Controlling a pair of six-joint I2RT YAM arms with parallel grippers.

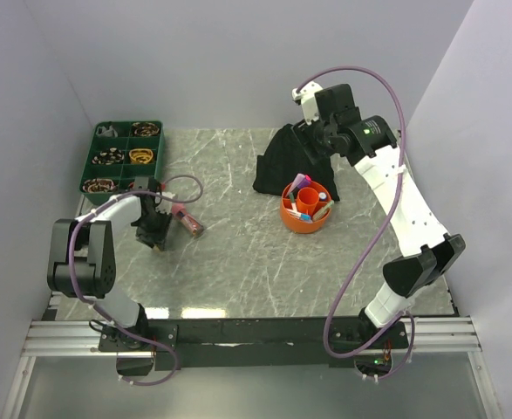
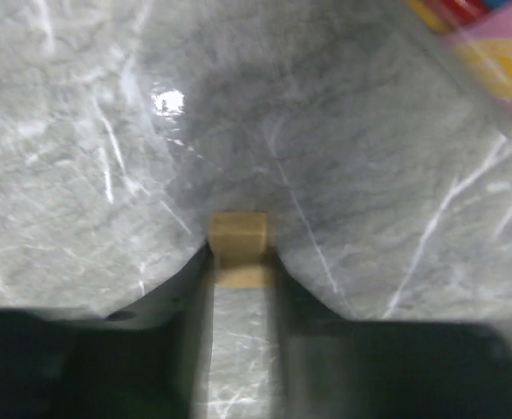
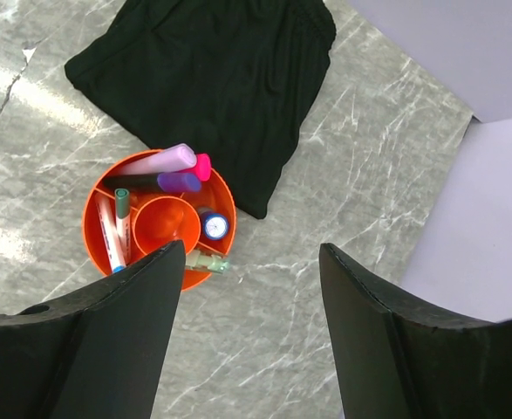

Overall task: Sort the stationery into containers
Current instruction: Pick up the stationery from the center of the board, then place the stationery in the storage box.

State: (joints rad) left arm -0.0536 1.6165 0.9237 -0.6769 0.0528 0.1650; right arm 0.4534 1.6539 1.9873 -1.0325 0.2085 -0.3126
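Observation:
My left gripper (image 1: 157, 239) is low over the table, shut on a tiny tan eraser (image 2: 238, 237) held between its fingertips. A pink patterned item (image 1: 188, 221) lies just to its right and also shows in the left wrist view (image 2: 491, 52). The round orange tub (image 1: 305, 218) holds a pink marker (image 3: 164, 160), a purple-and-black marker (image 3: 155, 182), thin white pens (image 3: 112, 234) and a blue-capped item (image 3: 214, 226). My right gripper (image 3: 251, 253) is open and empty, high above the tub. The dark green tray (image 1: 96, 148) stands at the far left.
A black fabric heap (image 1: 290, 161) lies just behind the orange tub. The tray's compartments hold coiled rubber bands (image 1: 142, 156). Walls enclose the table on the left, back and right.

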